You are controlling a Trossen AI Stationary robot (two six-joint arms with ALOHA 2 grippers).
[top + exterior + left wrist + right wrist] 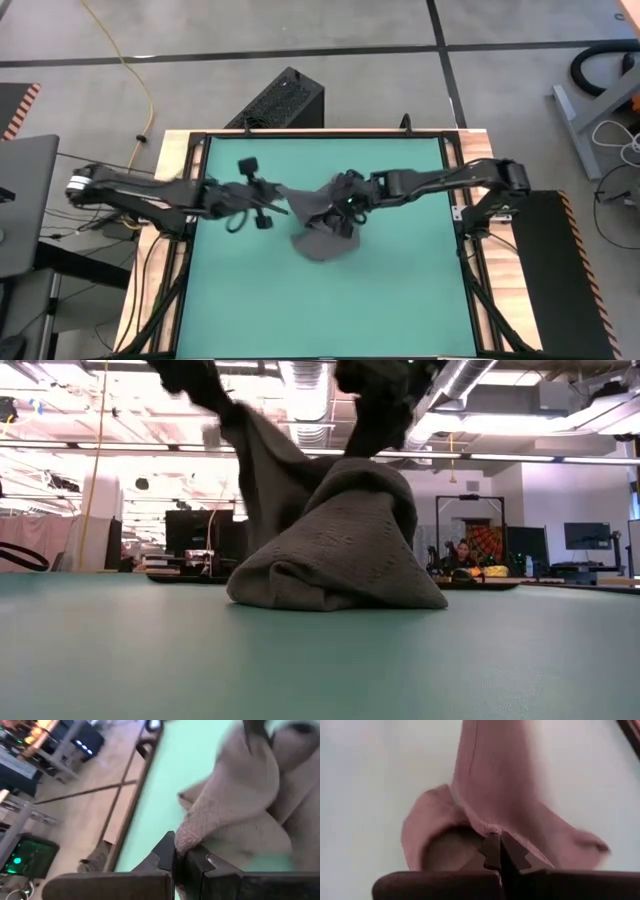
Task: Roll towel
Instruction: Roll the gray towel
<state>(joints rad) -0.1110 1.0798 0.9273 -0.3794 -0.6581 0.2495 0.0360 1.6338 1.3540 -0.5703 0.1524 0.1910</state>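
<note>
The dark grey towel [322, 222] is bunched near the middle of the green mat [400, 300]. Its upper part is raised between my two grippers and its lower part [330, 575] lies heaped on the mat. My left gripper [283, 195] is shut on the towel's left end, above the mat. My right gripper [345, 200] is shut on the towel's right side, also above the mat. Both grippers' fingers are cut off at the top of the low view. My left gripper pinches a corner of the towel [186, 840] between its two fingers, coming level from the table's left. The cloth runs from the fingers toward the heap, lifted off the mat. My right gripper pinches a folded edge of the towel [487, 829] between its two fingers, coming from the table's right and slanting down. The cloth hangs below the fingers, and its lower end rests on the mat.
The mat lies in a black frame [455, 215] on a wooden table. A black box [283, 100] stands on the floor past the far edge. Open mat lies on all sides of the towel, most of it toward the near edge.
</note>
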